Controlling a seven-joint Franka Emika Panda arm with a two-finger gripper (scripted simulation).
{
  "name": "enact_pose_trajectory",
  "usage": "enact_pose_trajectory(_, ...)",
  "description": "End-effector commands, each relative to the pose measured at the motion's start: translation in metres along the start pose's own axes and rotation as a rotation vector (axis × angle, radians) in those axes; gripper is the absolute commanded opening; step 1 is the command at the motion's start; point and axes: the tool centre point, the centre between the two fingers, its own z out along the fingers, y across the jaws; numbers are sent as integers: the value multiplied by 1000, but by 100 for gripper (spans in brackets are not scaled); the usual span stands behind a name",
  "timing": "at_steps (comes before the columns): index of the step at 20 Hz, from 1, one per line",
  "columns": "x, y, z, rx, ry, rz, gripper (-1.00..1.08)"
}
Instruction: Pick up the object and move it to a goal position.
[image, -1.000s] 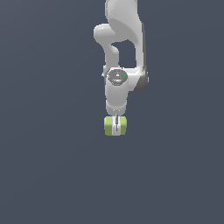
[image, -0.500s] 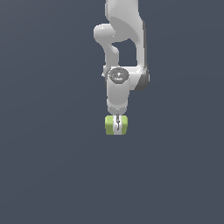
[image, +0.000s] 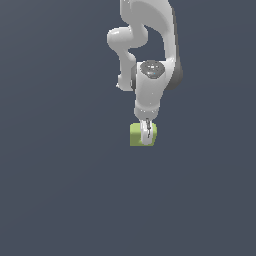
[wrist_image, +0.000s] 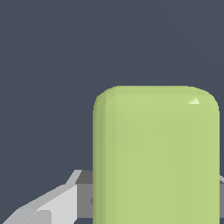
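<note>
The object (image: 136, 135) is a small yellow-green block with rounded edges, seen just below the middle of the exterior view. My gripper (image: 146, 137) hangs straight down from the white arm and is shut on it, one pale finger (image: 146, 131) crossing its front face. In the wrist view the object (wrist_image: 155, 153) fills much of the picture as a smooth yellow-green slab, with a grey-white finger (wrist_image: 48, 208) showing beside it. The round mark on it is not visible.
A plain dark grey-blue ground (image: 55, 190) lies all around the arm in both views. The white arm (image: 150, 30) rises behind and above the gripper. No goal marker shows.
The gripper, with the object held in it, has shifted toward the exterior view's right and slightly upward. The wrist has turned a little with it.
</note>
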Motion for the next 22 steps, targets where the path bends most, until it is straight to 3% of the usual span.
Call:
enact_pose_trajectory(1, -19, 7, -18, 1, 0, -1, -100)
enact_pose_trajectory(14, -128, 46, -122, 2, 3, 0, -100)
enact_pose_trajectory(22, -168, 58, -159, 1, 1, -1, -100)
